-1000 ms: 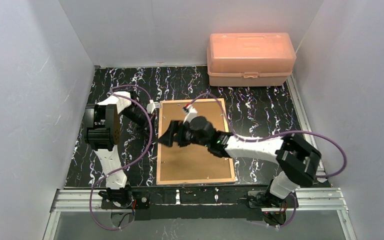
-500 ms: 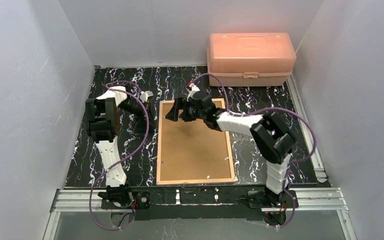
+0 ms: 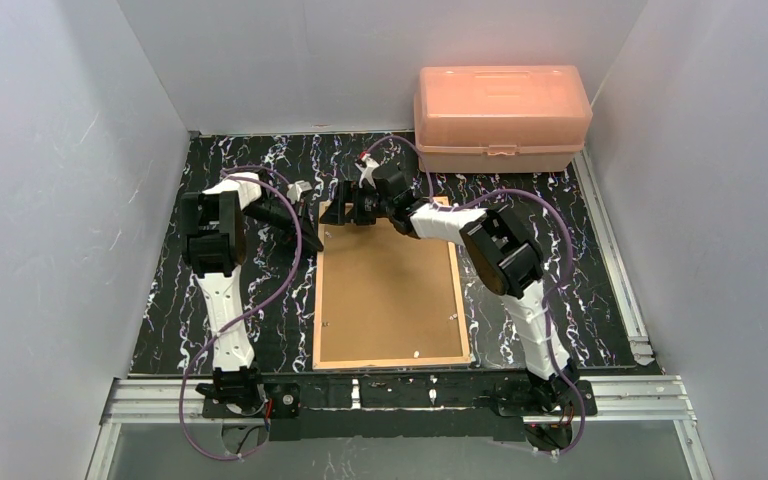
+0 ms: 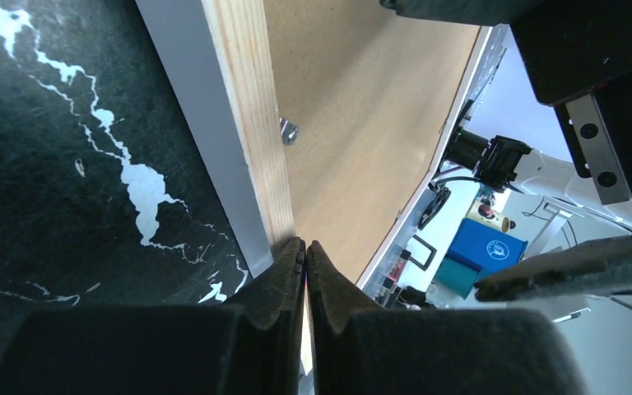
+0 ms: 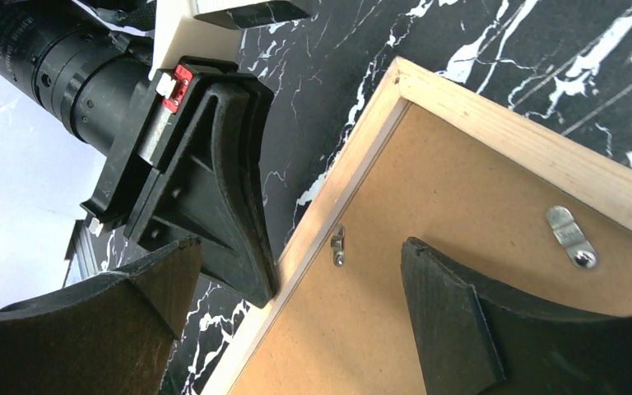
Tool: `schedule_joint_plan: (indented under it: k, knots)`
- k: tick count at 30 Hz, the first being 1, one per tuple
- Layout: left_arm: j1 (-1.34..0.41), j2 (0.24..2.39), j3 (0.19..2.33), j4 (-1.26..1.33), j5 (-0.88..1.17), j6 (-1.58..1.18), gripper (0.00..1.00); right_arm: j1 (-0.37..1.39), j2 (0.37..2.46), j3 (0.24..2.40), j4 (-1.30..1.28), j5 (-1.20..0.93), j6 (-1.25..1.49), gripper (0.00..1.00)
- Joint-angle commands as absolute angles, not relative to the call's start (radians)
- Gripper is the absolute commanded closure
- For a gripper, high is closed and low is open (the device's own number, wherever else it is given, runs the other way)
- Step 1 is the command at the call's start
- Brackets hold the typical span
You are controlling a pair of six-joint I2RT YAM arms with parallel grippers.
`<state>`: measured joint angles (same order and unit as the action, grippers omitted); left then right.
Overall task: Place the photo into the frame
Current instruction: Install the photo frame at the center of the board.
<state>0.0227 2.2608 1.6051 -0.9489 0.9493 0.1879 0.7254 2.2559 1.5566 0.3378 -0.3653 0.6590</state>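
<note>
One frame (image 5: 502, 134) corner, beneath right pincer (image 5: 300, 247) (agape)

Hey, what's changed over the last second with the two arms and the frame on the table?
The right tool, open, swept from the middle of the frame to its far left corner, straddling the edge. The left tool, shut, swung in to the same corner, tip at the frame's left edge. Nothing gripped or released. Frame and orange box stayed put.
</note>
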Motion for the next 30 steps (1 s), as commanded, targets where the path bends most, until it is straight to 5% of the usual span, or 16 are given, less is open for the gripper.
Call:
schedule_joint_plan:
  k: [1, 12, 26, 30]
  knots:
    - [0.014, 2.271, 1.633, -0.951, 0.946, 0.176, 0.99, 0.724, 2.302, 1.634, 0.356, -0.42, 0.652, 0.02]
    - [0.014, 2.214, 1.572, -0.901, 0.91, 0.146, 1.0, 0.726, 2.336, 1.625, 0.393, -0.455, 0.674, 0.04]
    - [0.07, 2.212, 1.661, -0.899, 0.898, 0.157, 0.74, 0.724, 2.342, 1.653, 0.396, -0.471, 0.676, 0.04]
    - [0.057, 2.245, 1.666, -0.906, 0.908, 0.17, 0.74, 0.726, 2.347, 1.66, 0.388, -0.478, 0.672, 0.04]
